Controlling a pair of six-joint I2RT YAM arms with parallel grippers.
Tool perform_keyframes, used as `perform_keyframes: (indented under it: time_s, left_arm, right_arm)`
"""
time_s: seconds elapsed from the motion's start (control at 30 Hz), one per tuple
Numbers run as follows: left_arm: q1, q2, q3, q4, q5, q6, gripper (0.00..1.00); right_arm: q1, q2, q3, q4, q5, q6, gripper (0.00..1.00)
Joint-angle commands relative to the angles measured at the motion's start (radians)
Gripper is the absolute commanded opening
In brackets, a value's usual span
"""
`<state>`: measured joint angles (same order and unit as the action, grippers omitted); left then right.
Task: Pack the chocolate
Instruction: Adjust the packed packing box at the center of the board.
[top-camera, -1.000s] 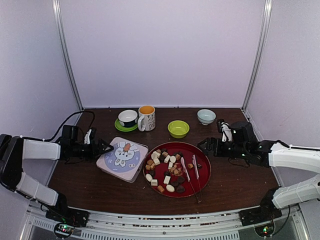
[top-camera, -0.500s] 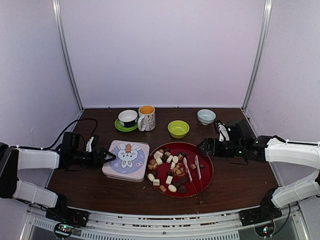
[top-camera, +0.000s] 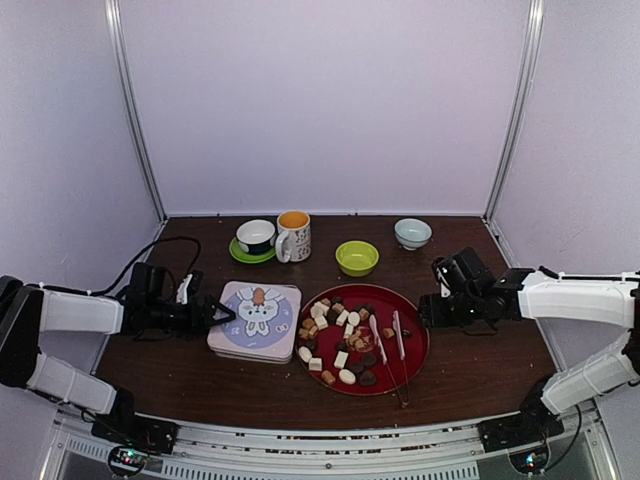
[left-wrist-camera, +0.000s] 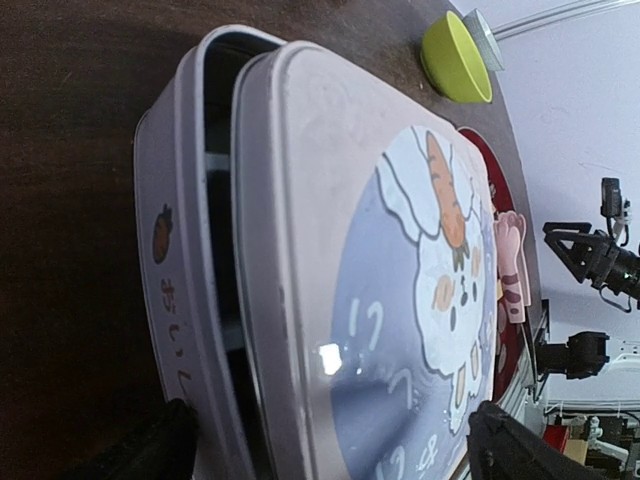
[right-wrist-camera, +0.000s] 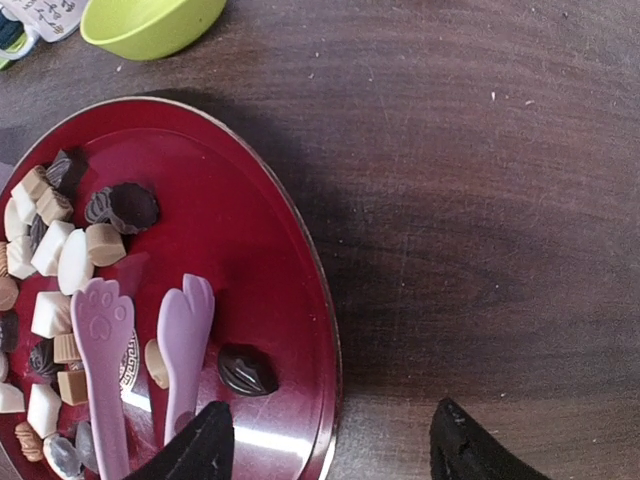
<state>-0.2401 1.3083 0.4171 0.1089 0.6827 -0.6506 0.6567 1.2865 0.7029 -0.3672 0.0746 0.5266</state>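
Note:
The chocolate (top-camera: 340, 335) is a heap of small white, tan and dark pieces on a red plate (top-camera: 415, 345). One dark piece (right-wrist-camera: 247, 370) lies near the plate's right rim (right-wrist-camera: 325, 330). My right gripper (top-camera: 428, 310) (right-wrist-camera: 330, 448) is open and low over that rim, one finger over the plate and one over the table. My left gripper (top-camera: 217, 318) (left-wrist-camera: 330, 450) is open at the left side of the pale rabbit tin (top-camera: 255, 320) (left-wrist-camera: 300, 250), with that side between its fingers. The tin's lid sits slightly askew on its base.
Pink tongs (top-camera: 385, 345) (right-wrist-camera: 105, 335) lie on the plate's right half. Along the back stand a cup on a green saucer (top-camera: 255, 237), a mug (top-camera: 293, 235), a green bowl (top-camera: 357, 257) (right-wrist-camera: 150, 20) (left-wrist-camera: 455, 58) and a pale bowl (top-camera: 412, 232).
The left gripper has moved right and the tin has slid right and squared up beside the plate. The right gripper has come down to the plate's right rim, its jaws narrowing.

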Motion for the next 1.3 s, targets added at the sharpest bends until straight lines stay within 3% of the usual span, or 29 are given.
perform_keyframes:
  time_s: [0.0,0.2,0.3,1.07,1.27]
  left_arm:
    - [-0.041,0.028,0.033,0.065,0.048,-0.016,0.97]
    - [-0.061,0.041,0.036,0.082,0.041,-0.027,0.97]
    - [-0.070,0.047,0.040,0.083,0.041,-0.029,0.97]
    - [-0.131,0.098,0.057,0.148,0.030,-0.068,0.97]
    - [-0.155,0.121,0.060,0.183,0.026,-0.088,0.97]
  right_arm:
    - [0.000,0.065,0.052,-0.032,0.021,-0.016,0.63]
    - [-0.011,0.142,0.085,-0.050,0.036,-0.012,0.48]
    - [-0.023,0.166,0.084,-0.051,0.042,-0.006,0.52]
    - [-0.080,0.306,0.135,-0.094,0.130,0.053,0.53]
    - [-0.083,0.324,0.187,-0.151,0.213,0.090,0.52]
